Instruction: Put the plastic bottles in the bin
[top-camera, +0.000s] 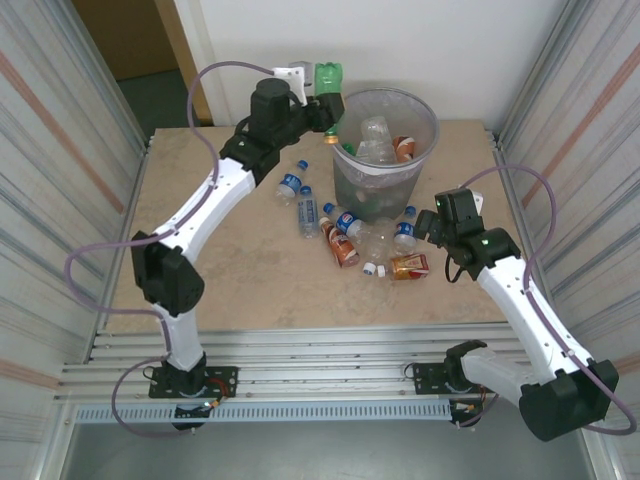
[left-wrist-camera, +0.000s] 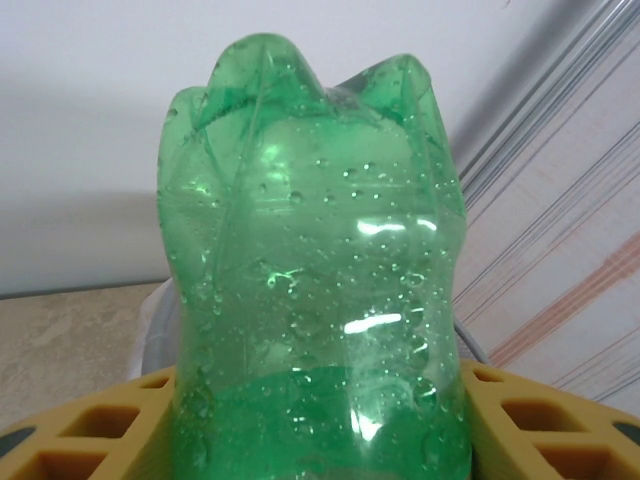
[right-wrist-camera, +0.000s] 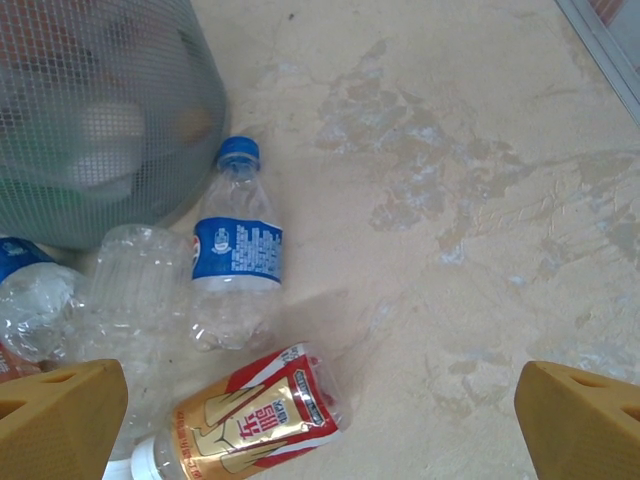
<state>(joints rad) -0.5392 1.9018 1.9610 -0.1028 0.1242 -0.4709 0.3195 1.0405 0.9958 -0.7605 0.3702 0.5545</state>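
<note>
My left gripper (top-camera: 328, 102) is shut on a green plastic bottle (top-camera: 329, 78), held in the air just left of the bin's rim (top-camera: 432, 130). In the left wrist view the green bottle (left-wrist-camera: 310, 280) sits between the yellow fingers (left-wrist-camera: 90, 435), base pointing away. The grey mesh bin (right-wrist-camera: 100, 110) holds several bottles. My right gripper (top-camera: 430, 226) hangs open low over the table, right of the bin. Between and ahead of its open fingers (right-wrist-camera: 585, 415) lie an orange-labelled bottle (right-wrist-camera: 250, 415) and a blue-labelled bottle (right-wrist-camera: 238, 265), neither touched.
Several more bottles lie on the table in front of the bin: blue-labelled ones (top-camera: 290, 184), an orange-brown one (top-camera: 341, 246), a crushed clear one (right-wrist-camera: 140, 290). Corrugated walls stand on both sides. Bare tabletop (right-wrist-camera: 480, 250) lies to the right of the bottles.
</note>
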